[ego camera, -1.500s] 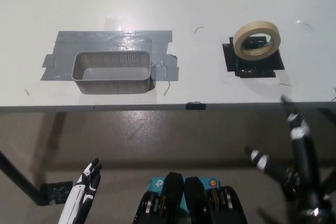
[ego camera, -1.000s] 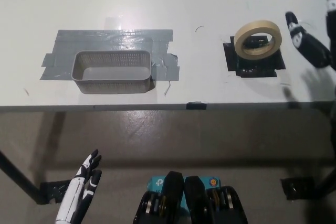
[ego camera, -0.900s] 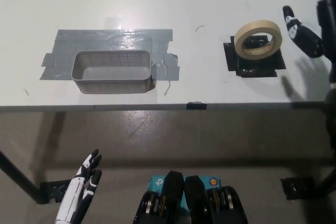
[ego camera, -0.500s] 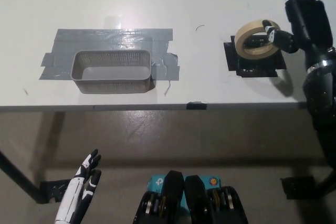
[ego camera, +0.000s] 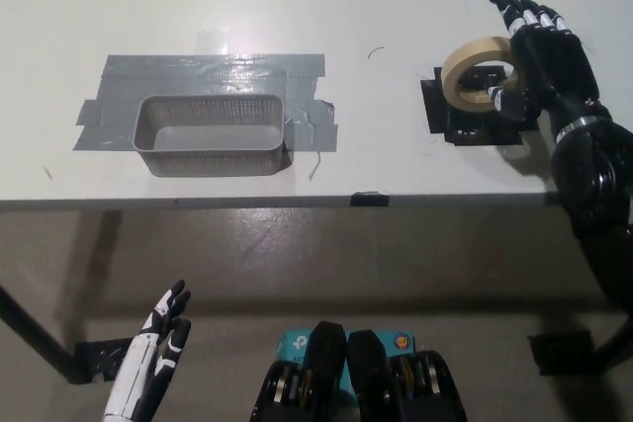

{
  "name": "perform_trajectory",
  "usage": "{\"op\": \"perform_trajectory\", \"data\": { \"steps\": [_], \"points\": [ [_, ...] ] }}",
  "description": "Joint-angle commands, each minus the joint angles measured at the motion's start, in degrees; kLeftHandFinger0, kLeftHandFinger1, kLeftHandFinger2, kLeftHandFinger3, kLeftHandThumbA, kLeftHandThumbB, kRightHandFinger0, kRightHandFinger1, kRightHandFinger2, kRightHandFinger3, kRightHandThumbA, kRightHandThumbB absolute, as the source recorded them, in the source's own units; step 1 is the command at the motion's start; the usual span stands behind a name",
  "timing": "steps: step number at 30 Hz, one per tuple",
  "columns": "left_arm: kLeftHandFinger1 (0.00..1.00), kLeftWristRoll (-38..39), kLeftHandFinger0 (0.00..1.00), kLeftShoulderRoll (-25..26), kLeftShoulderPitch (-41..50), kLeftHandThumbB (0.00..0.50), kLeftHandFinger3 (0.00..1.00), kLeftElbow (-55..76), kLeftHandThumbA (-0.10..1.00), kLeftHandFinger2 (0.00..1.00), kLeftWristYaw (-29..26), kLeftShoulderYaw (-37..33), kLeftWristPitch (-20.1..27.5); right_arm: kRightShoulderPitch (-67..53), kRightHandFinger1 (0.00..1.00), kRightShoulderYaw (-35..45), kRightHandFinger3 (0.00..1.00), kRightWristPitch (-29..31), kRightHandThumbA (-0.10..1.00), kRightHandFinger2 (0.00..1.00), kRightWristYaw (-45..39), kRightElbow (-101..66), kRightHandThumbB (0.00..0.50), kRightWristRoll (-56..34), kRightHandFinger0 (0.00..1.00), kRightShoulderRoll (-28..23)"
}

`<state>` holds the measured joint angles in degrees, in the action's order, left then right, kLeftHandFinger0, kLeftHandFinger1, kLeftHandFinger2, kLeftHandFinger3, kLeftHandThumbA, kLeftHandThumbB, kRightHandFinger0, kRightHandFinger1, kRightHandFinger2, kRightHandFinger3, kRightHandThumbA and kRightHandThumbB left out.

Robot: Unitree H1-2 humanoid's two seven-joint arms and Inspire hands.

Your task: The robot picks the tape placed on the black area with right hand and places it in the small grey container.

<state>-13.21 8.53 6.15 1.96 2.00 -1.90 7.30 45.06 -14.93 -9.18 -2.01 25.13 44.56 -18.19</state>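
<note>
Black right hand [ego camera: 542, 51] spread against beige tape roll [ego camera: 477, 70] on black patch [ego camera: 473, 124], far right of white worktop [ego camera: 346, 7], white left hand [ego camera: 153, 365] open, low near left

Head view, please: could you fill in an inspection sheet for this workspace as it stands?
Surface: white table, a few small marks.
Job's things: tape roll tilted on the black area; small grey container empty, fixed by grey tape patch.
Clutter: nothing seen.
Hands: right hand against the roll's right side, fingers spread, not closed; left hand resting low, below the table edge, fingers apart.
Cables: nothing seen.
Surroundings: brown floor, black table leg.
</note>
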Motion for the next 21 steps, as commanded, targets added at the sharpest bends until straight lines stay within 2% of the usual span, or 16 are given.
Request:
{"op": "perform_trajectory", "data": {
  "steps": [1, 8, 10, 15, 21],
  "points": [
    [1.0, -0.04, 1.0, 0.96, -0.45, 0.146, 1.0, 1.69, 0.74, 1.0, -0.7, 0.4, 2.45, 5.09, 1.0, -0.36, 1.0, -0.43, 0.68, 1.0, 2.14, 2.86, 0.5, 0.57, 1.0, -0.71],
    [1.0, -0.39, 1.0, 1.12, -0.49, 0.146, 1.0, 1.97, 0.75, 1.0, -0.57, 0.23, 2.44, 6.82, 1.0, -0.73, 1.0, -1.27, 0.7, 1.0, 5.12, 6.72, 0.494, 1.03, 1.0, -0.14],
    [1.0, -1.1, 1.0, 1.2, -0.4, 0.16, 1.0, 2.23, 0.78, 1.0, -0.53, 0.03, 1.7, 7.26, 1.0, -0.45, 1.0, -1.13, 0.71, 1.0, 6.38, 7.54, 0.485, 0.64, 1.0, 0.14],
    [1.0, -1.13, 1.0, 1.37, -0.34, 0.145, 1.0, 2.64, 0.77, 1.0, -0.3, 0.0, 1.74, 8.69, 1.0, -0.92, 1.0, -0.39, 0.73, 1.0, 8.25, 11.03, 0.5, 0.39, 1.0, 0.51],
    [1.0, -1.11, 1.0, 1.3, -0.57, 0.143, 1.0, 2.4, 0.76, 1.0, -0.36, -0.1, 2.42, 9.98, 1.0, -1.58, 1.0, 0.43, 0.66, 1.0, 9.87, 14.54, 0.5, -0.37, 1.0, 1.43]
  ]
}}
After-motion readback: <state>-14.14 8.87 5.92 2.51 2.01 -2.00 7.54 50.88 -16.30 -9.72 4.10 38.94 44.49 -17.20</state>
